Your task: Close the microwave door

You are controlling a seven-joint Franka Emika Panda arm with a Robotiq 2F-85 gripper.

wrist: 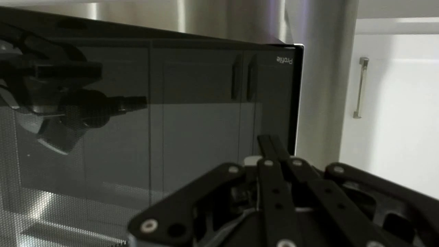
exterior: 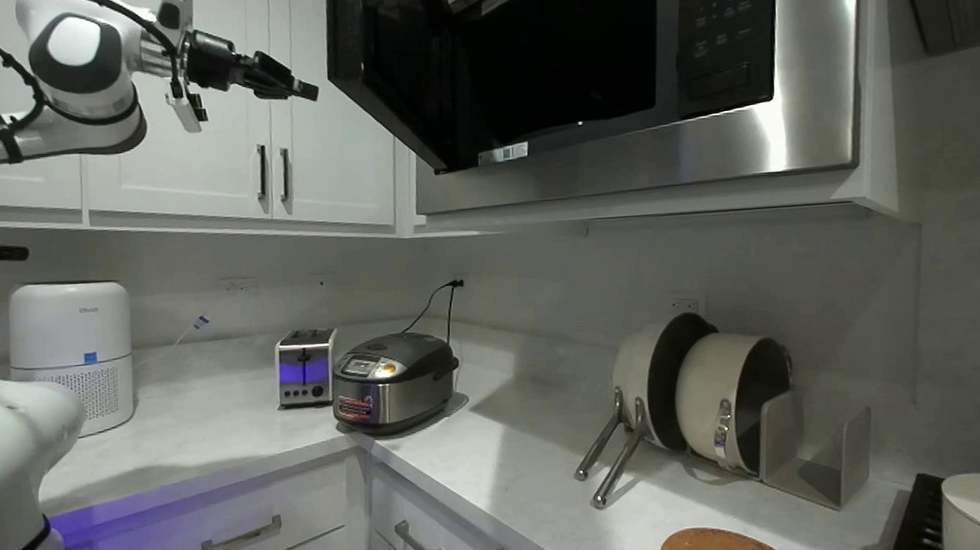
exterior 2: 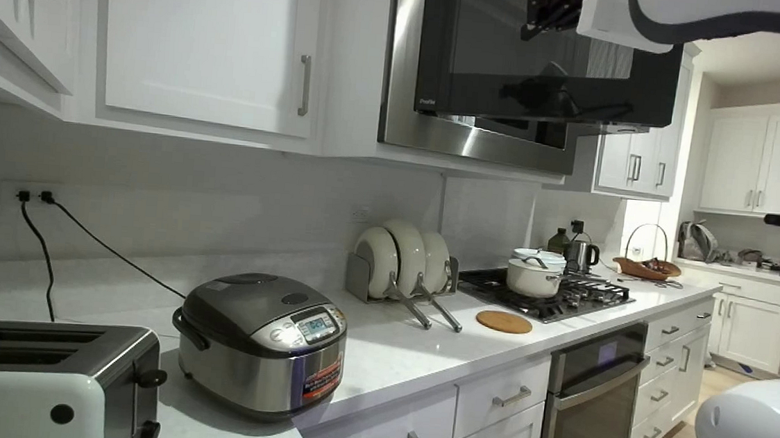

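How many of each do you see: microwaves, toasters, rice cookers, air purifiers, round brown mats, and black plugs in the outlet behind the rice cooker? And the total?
Microwave: 1
Toaster: 1
Rice cooker: 1
Air purifier: 1
Round brown mat: 1
Black plugs: 2
Total: 7

In an exterior view: gripper (exterior: 304, 89) left of microwave door (exterior: 397, 74), and left to right purifier (exterior: 71, 356), toaster (exterior: 304, 370), cooker (exterior: 396, 381), rack (exterior: 777, 438) | in both exterior views: we have pans (exterior: 713, 384) in rack on counter (exterior: 528, 445), mat (exterior 2: 504, 321) left of hob (exterior 2: 596, 295), microwave (exterior: 728, 47) above counter | pot (exterior 2: 530, 279) on hob
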